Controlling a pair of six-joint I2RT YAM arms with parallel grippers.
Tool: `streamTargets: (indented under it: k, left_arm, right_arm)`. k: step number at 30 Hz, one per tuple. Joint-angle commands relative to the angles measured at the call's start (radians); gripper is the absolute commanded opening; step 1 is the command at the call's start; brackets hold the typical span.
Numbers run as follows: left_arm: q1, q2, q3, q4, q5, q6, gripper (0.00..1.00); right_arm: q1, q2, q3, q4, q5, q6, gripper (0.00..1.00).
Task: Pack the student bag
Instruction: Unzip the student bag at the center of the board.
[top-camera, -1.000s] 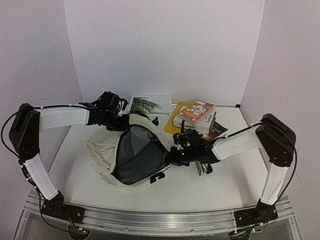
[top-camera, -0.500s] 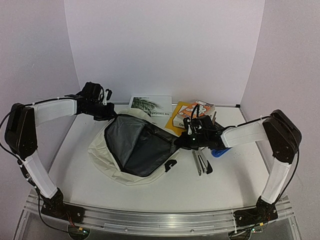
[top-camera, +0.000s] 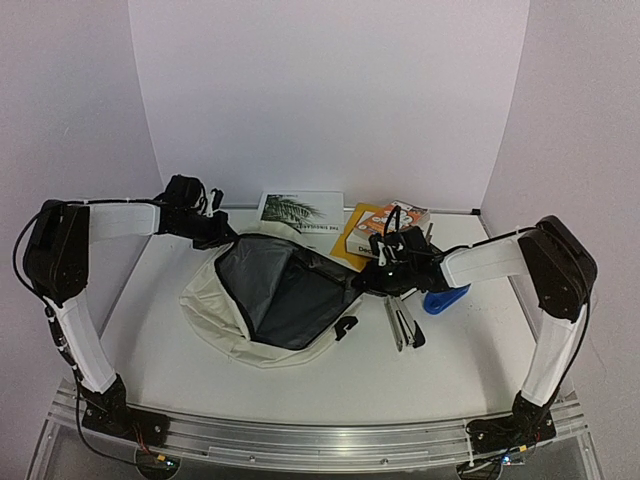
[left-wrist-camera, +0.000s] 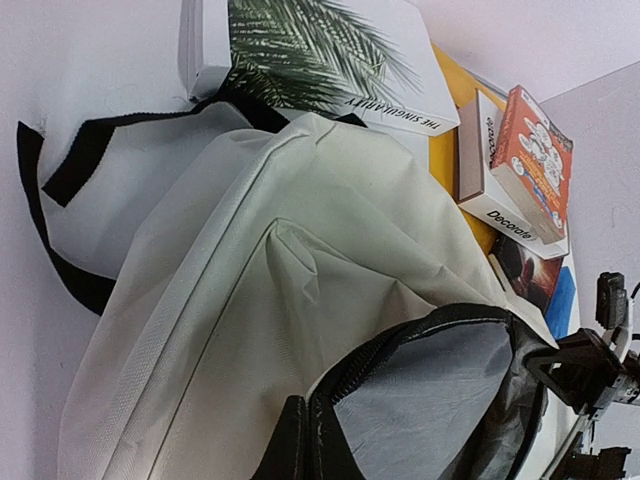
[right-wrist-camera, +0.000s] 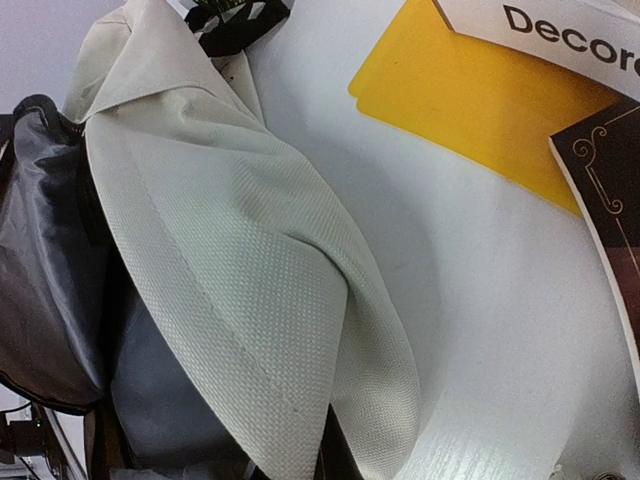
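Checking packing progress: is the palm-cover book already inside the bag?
No, the palm-cover book lies outside, behind the student bag.

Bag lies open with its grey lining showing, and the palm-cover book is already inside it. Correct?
No. The palm-cover book lies outside, on the table behind the student bag; the top external view shows it. The bag is open, grey lining showing.

Right claw (top-camera: 368, 282) — tips seemingly buried in the student bag (top-camera: 210, 300).
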Motion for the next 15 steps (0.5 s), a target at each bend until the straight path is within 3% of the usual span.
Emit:
streamTargets:
  k: [1, 3, 6, 10, 14, 15]
  left_arm:
    - [0.024, 0.070, -0.015, 0.117, 0.026, -0.027, 0.00]
    - [0.008, 0.103, -0.002, 0.120, 0.045, -0.021, 0.04]
    - [-0.014, 0.130, 0.019, 0.108, 0.042, -0.010, 0.11]
    - [-0.035, 0.118, 0.020, 0.103, 0.026, 0.007, 0.40]
    - [-0.036, 0.059, -0.021, 0.120, 0.041, 0.015, 0.77]
    - [-0.037, 0.048, -0.028, 0.116, 0.040, 0.018, 0.81]
  right_arm:
    - [-0.028, -0.005, 0.031, -0.070, 0.017, -0.001, 0.17]
    - [-0.022, -0.023, 0.029, -0.070, 0.008, 0.007, 0.32]
    - [-0.003, -0.050, 0.013, -0.070, 0.002, 0.025, 0.42]
    - [0.043, -0.088, -0.028, -0.070, 0.016, 0.077, 0.54]
    - [0.099, -0.115, -0.061, -0.058, 0.025, 0.135, 0.64]
    - [0.107, -0.120, -0.064, -0.057, 0.030, 0.143, 0.66]
